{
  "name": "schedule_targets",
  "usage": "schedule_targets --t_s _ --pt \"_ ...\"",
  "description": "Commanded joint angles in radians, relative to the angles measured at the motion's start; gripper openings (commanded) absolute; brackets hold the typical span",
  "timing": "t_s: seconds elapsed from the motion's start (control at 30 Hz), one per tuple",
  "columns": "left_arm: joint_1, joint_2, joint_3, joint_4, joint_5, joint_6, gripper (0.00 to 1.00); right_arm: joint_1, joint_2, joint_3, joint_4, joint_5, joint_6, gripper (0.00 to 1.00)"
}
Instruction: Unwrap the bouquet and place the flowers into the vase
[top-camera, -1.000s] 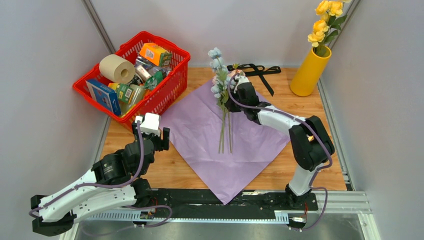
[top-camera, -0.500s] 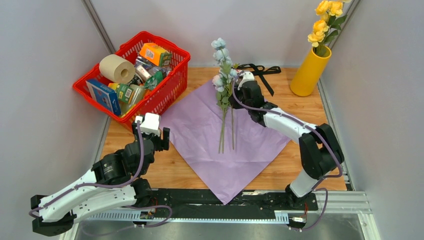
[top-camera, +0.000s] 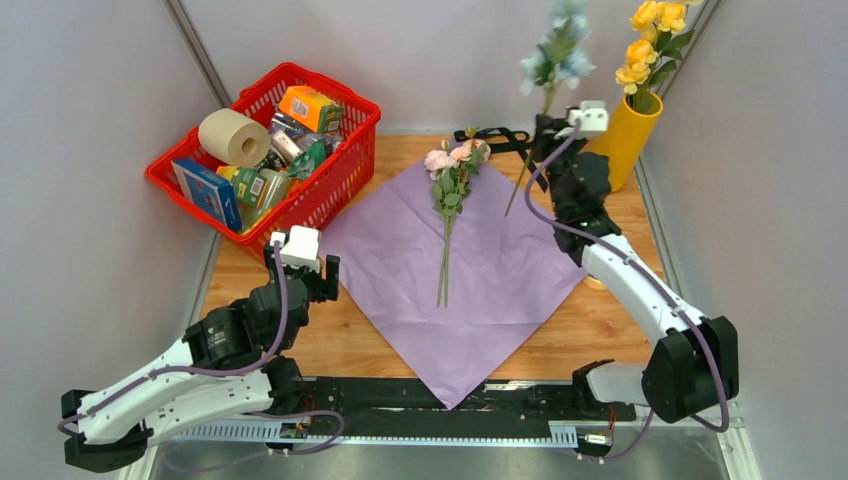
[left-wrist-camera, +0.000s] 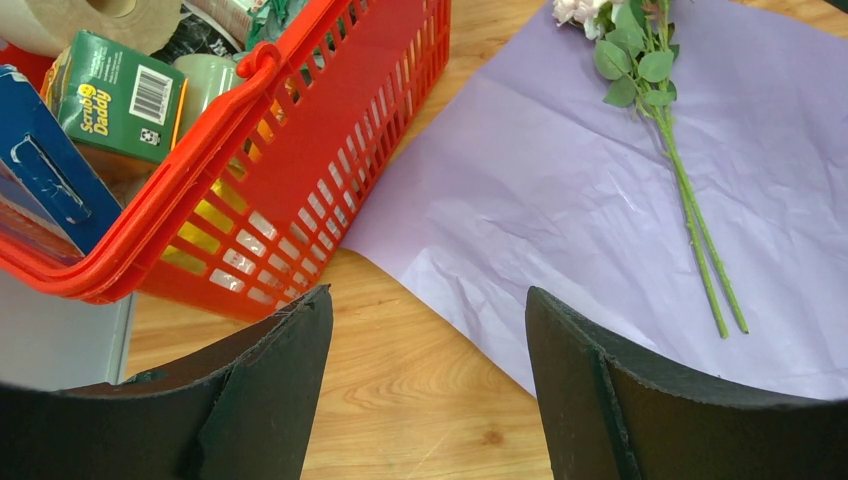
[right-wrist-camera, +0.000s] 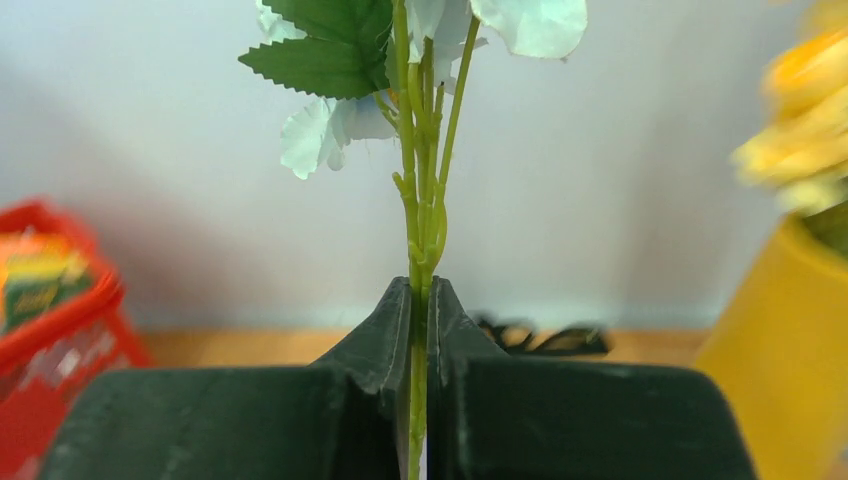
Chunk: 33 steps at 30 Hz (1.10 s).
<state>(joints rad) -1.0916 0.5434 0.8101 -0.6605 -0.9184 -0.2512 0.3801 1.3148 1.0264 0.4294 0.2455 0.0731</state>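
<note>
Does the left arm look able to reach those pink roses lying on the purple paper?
Probably yes. The left gripper is open beside the red basket, the pink roses lie uncovered on the purple paper, and the right gripper, shut on the pale blue flower, is up near the vase.

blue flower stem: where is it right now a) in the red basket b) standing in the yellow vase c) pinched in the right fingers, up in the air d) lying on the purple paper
c, the right fingers are shut on the blue flower by its green stem and hold it up beside the yellow vase, not in it; only the pink flowers lie on the purple paper
</note>
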Motion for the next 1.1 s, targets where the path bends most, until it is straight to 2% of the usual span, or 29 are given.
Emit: schedule_targets --t_s 0.0,0.13,0.3,0.53,0.77,1.07 --pt "-0.002 0.001 0.000 0.025 0.003 0.023 0.79 -0.116 -0.045 0.010 0.310 0.041 -0.136 0.00" --pt "-0.002 0.000 0.000 0.027 0.009 0.020 0.79 -0.263 -0.013 0.087 0.351 -0.012 -0.125 0.00" --pt "-0.002 0.000 -0.003 0.029 0.009 0.021 0.79 -0.404 0.059 0.096 0.618 -0.075 -0.235 0.00" --pt "-0.002 0.003 -0.002 0.027 0.003 0.023 0.79 -0.566 0.191 0.271 0.669 -0.176 -0.148 0.00" --pt "-0.002 0.007 -0.003 0.029 -0.004 0.026 0.79 -0.627 0.317 0.448 0.661 -0.229 -0.098 0.00" --pt "-0.002 0.000 -0.002 0.025 -0.005 0.024 0.79 -0.633 0.480 0.572 0.721 -0.316 -0.124 0.00"
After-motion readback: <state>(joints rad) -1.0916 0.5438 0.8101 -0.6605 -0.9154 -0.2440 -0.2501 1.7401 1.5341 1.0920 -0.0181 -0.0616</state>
